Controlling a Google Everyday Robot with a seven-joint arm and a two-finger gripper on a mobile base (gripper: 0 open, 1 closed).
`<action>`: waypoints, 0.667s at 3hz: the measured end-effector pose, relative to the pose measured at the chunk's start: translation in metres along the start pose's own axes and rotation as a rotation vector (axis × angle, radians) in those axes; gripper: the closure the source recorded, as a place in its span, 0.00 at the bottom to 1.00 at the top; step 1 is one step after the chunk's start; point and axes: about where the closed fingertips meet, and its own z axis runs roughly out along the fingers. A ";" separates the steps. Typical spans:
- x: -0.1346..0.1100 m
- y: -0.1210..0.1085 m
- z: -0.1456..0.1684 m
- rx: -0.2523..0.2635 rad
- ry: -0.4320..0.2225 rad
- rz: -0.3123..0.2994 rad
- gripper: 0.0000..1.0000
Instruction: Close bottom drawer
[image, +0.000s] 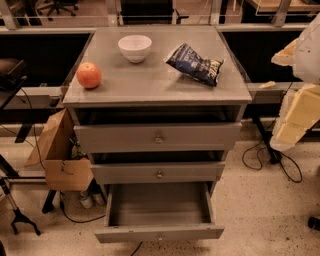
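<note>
My cream-coloured gripper (296, 115) hangs at the right edge of the scene, beside the grey cabinet and well apart from it, level with the upper drawers; it is spread fully open. The wide, shallow grey bottom drawer (159, 212) is pulled fully out toward me, its inside bare and its low front panel nearest the floor. From here I judge the risk to be the approach. Coming in from the right, I could strike the drawer's side wall and skew it on its runners, or clip the middle grey drawer front (159, 173) above. A hard shove might also shake the grey worktop (155, 82) and roll the round orange fruit (89, 75) off.
</note>
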 end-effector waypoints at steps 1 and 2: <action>0.000 0.000 0.000 0.001 -0.002 -0.001 0.00; -0.005 0.003 0.028 0.000 -0.037 0.008 0.00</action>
